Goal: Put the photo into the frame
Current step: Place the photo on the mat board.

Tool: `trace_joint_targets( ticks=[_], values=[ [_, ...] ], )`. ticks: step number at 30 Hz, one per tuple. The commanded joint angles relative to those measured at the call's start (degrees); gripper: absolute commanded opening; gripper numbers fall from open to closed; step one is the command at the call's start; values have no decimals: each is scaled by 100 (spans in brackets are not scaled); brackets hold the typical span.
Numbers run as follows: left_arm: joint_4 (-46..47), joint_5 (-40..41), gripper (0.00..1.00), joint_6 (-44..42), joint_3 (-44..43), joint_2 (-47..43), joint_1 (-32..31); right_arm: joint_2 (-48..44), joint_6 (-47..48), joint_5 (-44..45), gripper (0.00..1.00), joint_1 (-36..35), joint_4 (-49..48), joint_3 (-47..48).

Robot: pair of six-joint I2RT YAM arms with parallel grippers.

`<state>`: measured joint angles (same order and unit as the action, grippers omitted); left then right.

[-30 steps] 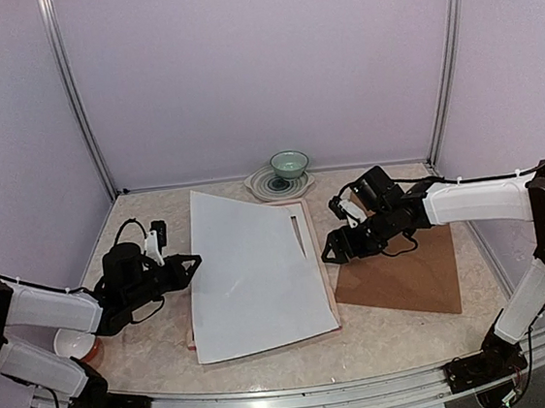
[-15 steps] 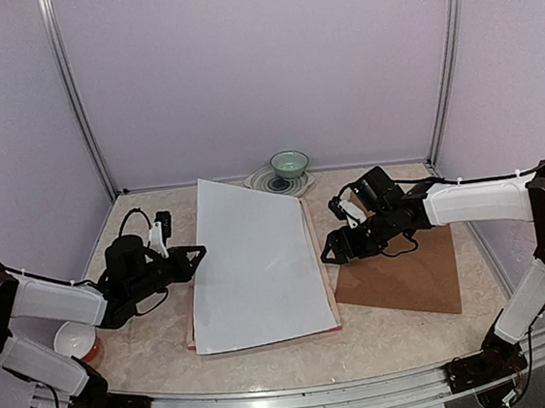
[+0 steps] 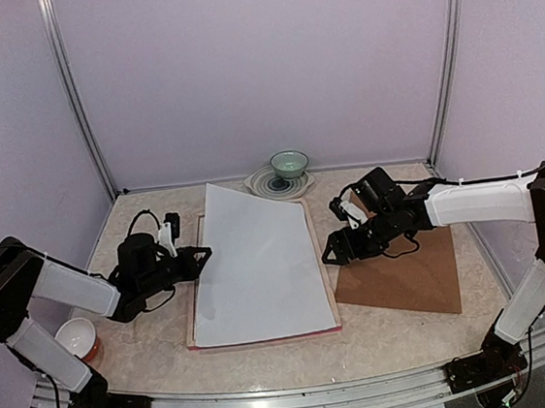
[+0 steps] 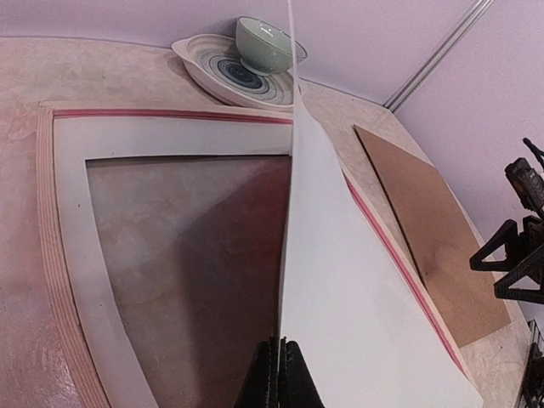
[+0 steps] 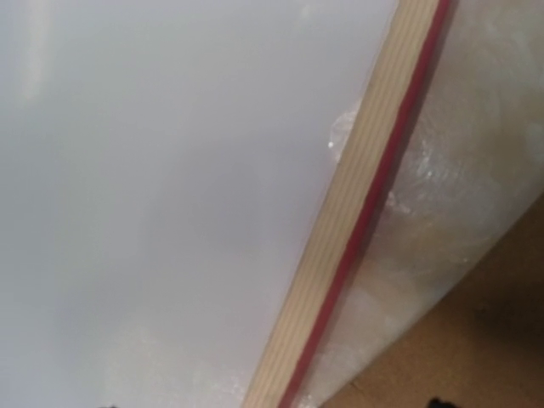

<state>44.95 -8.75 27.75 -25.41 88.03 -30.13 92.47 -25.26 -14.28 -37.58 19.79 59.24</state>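
Gently now: lower photo point(image 3: 259, 264), tilted white-back-up over frame point(image 3: 267, 338), right edge down inside right rail. Pinched at raised left edge by left gripper point(image 3: 203, 254), clamped tight. Right gripper point(image 3: 334, 248) agape, empty, just beside rail; use as stop against sliding toward backing point(image 3: 408, 282).

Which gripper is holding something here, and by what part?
The left gripper pinches the photo by its left edge, that side raised; the right gripper holds nothing.
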Motion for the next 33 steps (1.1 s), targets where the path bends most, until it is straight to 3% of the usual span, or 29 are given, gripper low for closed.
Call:
trace_joint_targets(
  ticks=[1,33],
  values=[
    [319,-54,0,27,-227,270,66,-155,-39,-13,78,63,-62,-66],
    [282,189,0,488,-735,1353,403,-60,-51,-57,78,68,-141,-110]
  ],
)
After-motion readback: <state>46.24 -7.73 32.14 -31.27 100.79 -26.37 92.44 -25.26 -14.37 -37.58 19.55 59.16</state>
